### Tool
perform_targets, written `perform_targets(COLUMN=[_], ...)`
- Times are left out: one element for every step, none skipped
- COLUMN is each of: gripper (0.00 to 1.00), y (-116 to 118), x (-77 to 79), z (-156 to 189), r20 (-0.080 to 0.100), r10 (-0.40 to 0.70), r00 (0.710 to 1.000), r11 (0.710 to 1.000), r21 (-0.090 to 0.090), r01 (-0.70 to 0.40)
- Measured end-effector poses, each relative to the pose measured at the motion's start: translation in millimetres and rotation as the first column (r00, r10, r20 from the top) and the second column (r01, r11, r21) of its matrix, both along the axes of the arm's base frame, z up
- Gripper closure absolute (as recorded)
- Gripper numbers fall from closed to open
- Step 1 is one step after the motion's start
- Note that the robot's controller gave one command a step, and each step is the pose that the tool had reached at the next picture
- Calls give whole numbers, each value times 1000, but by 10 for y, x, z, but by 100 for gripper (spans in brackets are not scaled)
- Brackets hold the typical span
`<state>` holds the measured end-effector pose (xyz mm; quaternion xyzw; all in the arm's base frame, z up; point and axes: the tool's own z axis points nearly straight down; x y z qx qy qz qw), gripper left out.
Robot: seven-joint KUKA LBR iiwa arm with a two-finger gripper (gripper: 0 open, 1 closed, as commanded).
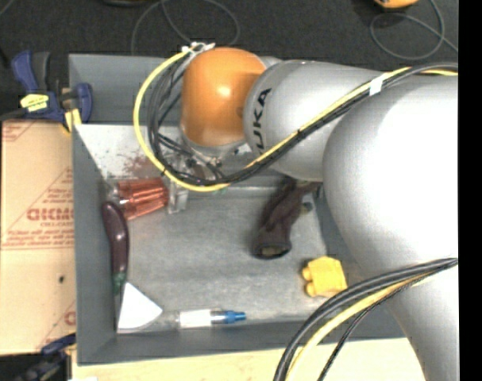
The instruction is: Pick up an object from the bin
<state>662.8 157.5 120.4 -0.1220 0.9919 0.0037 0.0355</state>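
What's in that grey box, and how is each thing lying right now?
Red see-through handle, lying flat near the left wall.
Dark purple long thing, lying along the left wall.
White triangle, flat in the near left corner.
White pen, lying along the near wall, blue end rightward.
Brown cloth, crumpled, loose mid-bin.
Yellow block, loose by the arm.
Gripper, low beside the red handle.

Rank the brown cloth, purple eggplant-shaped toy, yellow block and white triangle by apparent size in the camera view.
1. brown cloth
2. purple eggplant-shaped toy, longer but much slimmer
3. yellow block and white triangle: too alike to rank
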Motion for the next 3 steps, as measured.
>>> perform_targets(gripper=[100, 100, 100], y=[-14, -2, -13], x=[-16, 6, -6], z=[412, 154, 633], r20=[-10, 2, -5], r10=[12, 2, 11], r00=[1000, 1000, 1000], r11=[1000, 1000, 1000], r21=[-7, 2, -5], r01=[-12, -2, -11])
